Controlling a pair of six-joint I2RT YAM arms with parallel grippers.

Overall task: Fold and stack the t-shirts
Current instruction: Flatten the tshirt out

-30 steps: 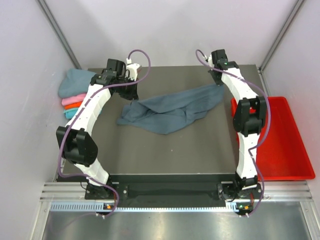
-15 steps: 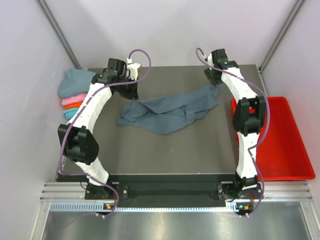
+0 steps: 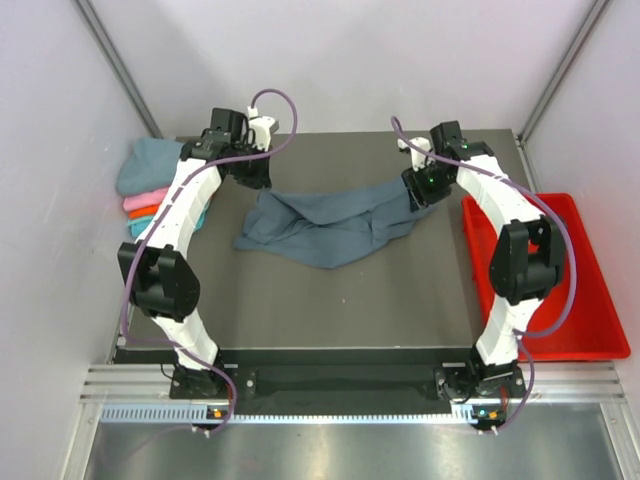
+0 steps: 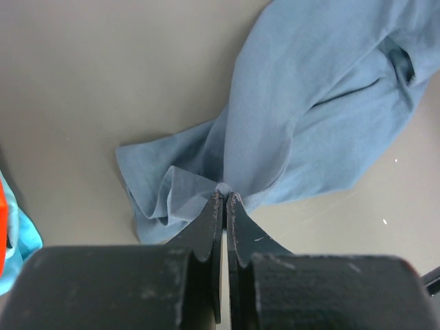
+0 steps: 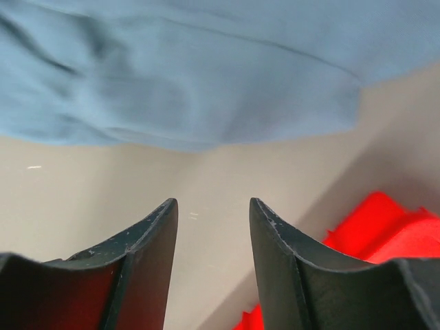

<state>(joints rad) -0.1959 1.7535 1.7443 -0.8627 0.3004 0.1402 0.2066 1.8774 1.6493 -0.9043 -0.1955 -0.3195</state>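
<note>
A slate blue-grey t-shirt [image 3: 330, 225] lies crumpled across the middle of the table. My left gripper [image 3: 260, 186] is shut on a pinch of cloth at its far left corner; the left wrist view shows the jaws [image 4: 224, 195] closed on the fabric [image 4: 309, 103]. My right gripper [image 3: 418, 194] is open and empty just over the shirt's right end. In the right wrist view its fingertips [image 5: 210, 208] are spread above bare table, with the shirt [image 5: 192, 69] ahead of them. Folded teal [image 3: 150, 163], pink [image 3: 140, 203], orange [image 3: 146, 212] and turquoise [image 3: 140, 228] t-shirts are stacked at the far left.
A red plastic tray [image 3: 575, 300] sits off the table's right edge and shows in the right wrist view [image 5: 385, 227]. Grey walls close in the left, back and right. The turquoise shirt's edge [image 4: 15, 240] shows at the left of the left wrist view.
My right gripper has swung nearer and leftward, down to the shirt's right end, which has drawn in to the left. My left gripper has shifted slightly back, still gripping the cloth.
</note>
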